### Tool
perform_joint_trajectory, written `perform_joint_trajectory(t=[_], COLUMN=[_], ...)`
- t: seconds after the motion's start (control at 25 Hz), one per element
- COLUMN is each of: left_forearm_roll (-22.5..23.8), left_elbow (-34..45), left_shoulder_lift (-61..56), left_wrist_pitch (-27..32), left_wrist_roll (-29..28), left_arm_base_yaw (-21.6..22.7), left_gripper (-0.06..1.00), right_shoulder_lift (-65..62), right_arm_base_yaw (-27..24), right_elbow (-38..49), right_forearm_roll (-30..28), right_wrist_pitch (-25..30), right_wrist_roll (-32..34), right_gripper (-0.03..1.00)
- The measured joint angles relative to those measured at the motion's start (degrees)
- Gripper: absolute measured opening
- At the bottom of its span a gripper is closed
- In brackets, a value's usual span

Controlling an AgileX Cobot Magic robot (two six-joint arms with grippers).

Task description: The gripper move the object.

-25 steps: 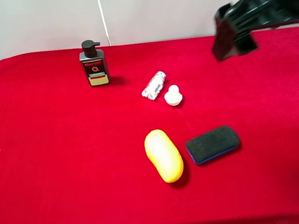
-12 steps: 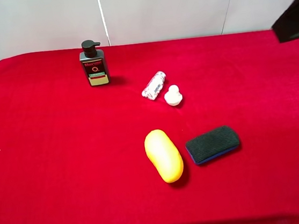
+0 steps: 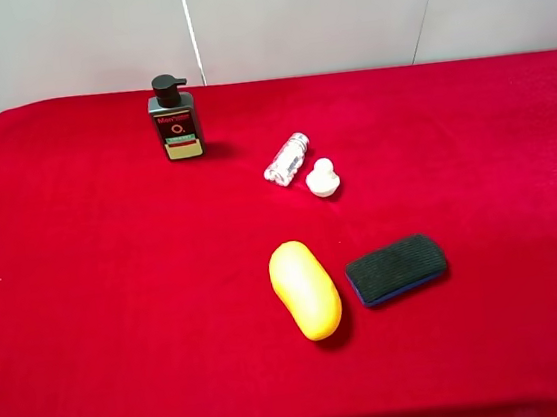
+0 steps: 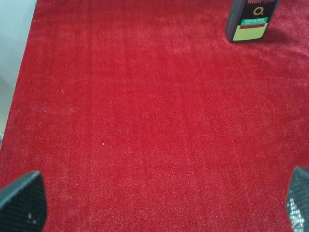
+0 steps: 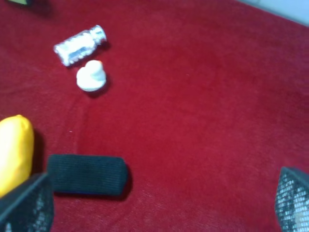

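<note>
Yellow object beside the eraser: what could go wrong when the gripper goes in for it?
The yellow object lies close to the black eraser, so a jaw coming down between them may shove the eraser. Its glossy, rounded surface could slip out of the closing jaws and roll on the red cloth.

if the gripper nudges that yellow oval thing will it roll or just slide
The yellow oval looks smooth, glossy and rounded, so it would probably roll or pivot sideways rather than slide straight. The red cloth may damp that. Its sheen suggests it could slip between fingers. The black eraser lies close beside it.
</note>
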Motion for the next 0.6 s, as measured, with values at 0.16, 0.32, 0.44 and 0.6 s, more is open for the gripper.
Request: perform_joint_trajectory(t=[0.16, 0.32, 0.44, 0.6], left_forearm_roll=[0.0, 0.0, 0.0, 0.0], left_elbow=[0.0, 0.0, 0.0, 0.0], left_shoulder_lift=[0.0, 0.0, 0.0, 0.0], left_wrist_pitch=[0.0, 0.0, 0.0, 0.0], left_wrist_roll=[0.0, 0.0, 0.0, 0.0], left_arm_base_yaw=[0.0, 0.0, 0.0, 0.0], left_gripper=[0.99, 0.99, 0.99, 0.99], right_shoulder_lift=[-3.4, -9.5, -16.0, -25.0], right_arm_base_yaw=[-9.3, -15.7, -19.0, -22.3], right_elbow=[0.0, 3.3, 9.0, 17.2], right_forearm_roll=[5.1, 7.5, 8.4, 9.0], right_wrist_pitch=[0.0, -0.7, -3.9, -8.1], right_wrist_roll=[-7.6, -10.1, -10.3, -10.3], right_gripper=[0.69, 0.69, 0.69, 0.69])
